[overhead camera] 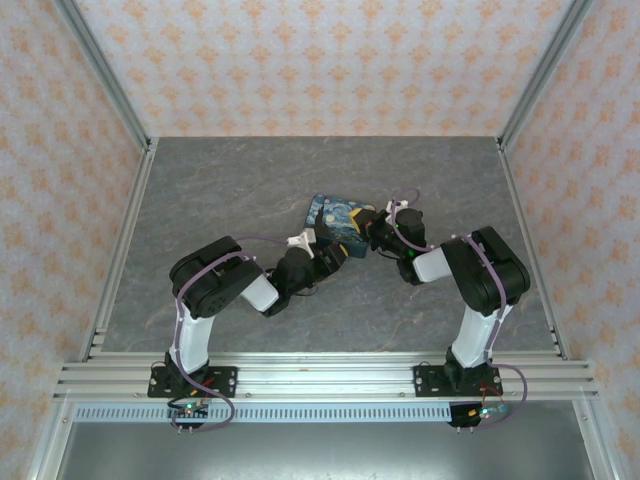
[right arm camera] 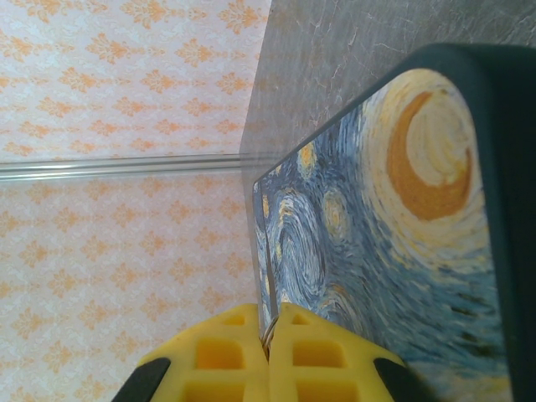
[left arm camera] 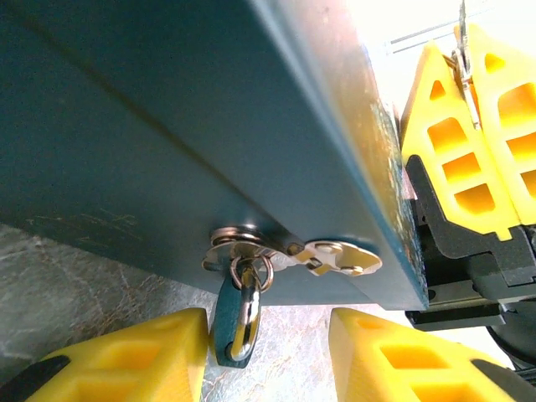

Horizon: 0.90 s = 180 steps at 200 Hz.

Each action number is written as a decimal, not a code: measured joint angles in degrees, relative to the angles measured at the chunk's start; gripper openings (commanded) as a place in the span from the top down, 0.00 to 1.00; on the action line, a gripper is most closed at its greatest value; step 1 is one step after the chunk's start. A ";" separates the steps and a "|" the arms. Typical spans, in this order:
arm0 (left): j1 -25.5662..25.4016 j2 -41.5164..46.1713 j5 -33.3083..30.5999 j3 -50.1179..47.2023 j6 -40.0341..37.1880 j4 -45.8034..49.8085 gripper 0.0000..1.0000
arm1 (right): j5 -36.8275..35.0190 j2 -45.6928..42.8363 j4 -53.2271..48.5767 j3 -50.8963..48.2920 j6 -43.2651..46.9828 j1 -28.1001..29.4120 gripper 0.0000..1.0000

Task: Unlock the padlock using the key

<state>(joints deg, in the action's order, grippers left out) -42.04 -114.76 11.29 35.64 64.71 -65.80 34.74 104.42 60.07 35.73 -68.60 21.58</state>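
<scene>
Reads early: see padlock [left arm camera: 233,322] hanging locked off box [left arm camera: 167,126] hasp [left arm camera: 327,255] at 6 o'clock between parted, non-gripping left gripper [left arm camera: 268,335] jaws, key [left arm camera: 460,21] pinched in closed right gripper [left arm camera: 462,52] at 2 o'clock, not inserted; leaves insertion, turn, shackle release

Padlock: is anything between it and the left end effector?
Nothing visible. The padlock hangs from the hasp of the box, in the open gap of the left end effector, close beside one finger. The right end effector, shut on the key, is off to the side.
</scene>
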 measured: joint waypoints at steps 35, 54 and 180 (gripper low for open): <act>-0.37 0.74 -1.51 1.09 -0.04 3.69 0.61 | 0.00 0.00 0.00 0.00 0.00 0.00 1.00; -0.63 2.08 -2.32 2.36 -0.31 8.70 0.62 | 0.02 0.02 0.00 0.00 -0.02 0.00 1.00; -1.38 3.85 -6.05 5.62 -2.21 19.54 0.72 | 0.07 0.85 1.68 0.00 -0.85 0.00 1.00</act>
<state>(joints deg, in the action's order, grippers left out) -43.42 -110.91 5.23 41.25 62.50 -46.26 34.81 105.27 61.76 35.73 -69.45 21.58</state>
